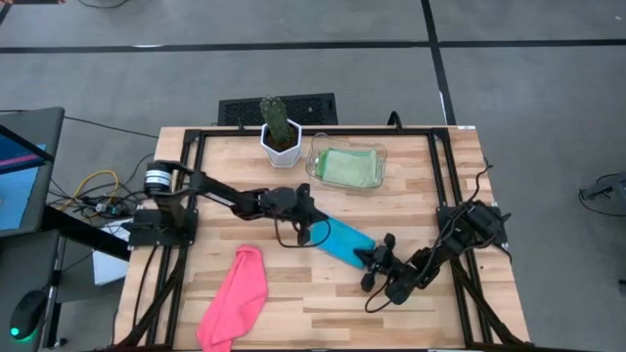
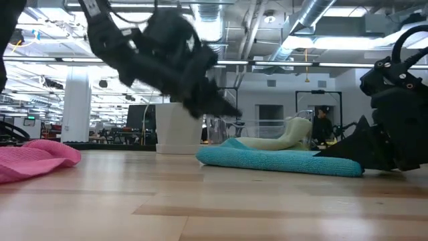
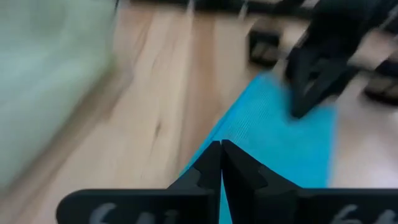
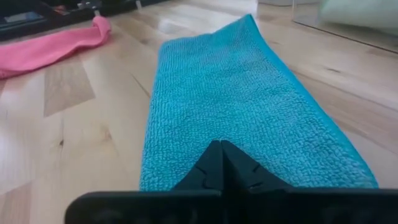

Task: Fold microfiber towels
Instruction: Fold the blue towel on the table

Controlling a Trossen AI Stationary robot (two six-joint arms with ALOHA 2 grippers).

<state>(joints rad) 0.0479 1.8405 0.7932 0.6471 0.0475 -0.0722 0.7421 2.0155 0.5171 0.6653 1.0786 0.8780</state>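
My pale wooden slatted bench (image 1: 293, 303) carried everything, framed by black rails. On it, largest of the cloths, the hot pink microfiber towel (image 1: 235, 298) lay crumpled and loosely bunched near the front edge on my left side, well apart from both of my arms. The turquoise blue microfiber towel (image 1: 344, 241) lay folded into a long flat strip in the middle of the bench, running slantwise between my two arms. Behind it, toward the far edge, stood a clear plastic tray (image 1: 315, 156) with light green microfiber towels (image 1: 349, 167) folded inside, and just beside that tray a white pot (image 1: 281, 149) holding a green cactus (image 1: 275, 116). Neither pot nor tray touched the blue strip, and nothing lay between the strip and my arms.

My left pincer (image 1: 315, 231) reached in from the left and sat at the strip's far-left end, its fingers (image 3: 208, 171) pressed together, the tips meeting over the blue pile; I could not tell whether any cloth was caught between them. My right pincer (image 1: 373, 260) lay low at the opposite end, fingers (image 4: 231, 167) likewise pressed together at the edge of the blue cloth, on the bench.
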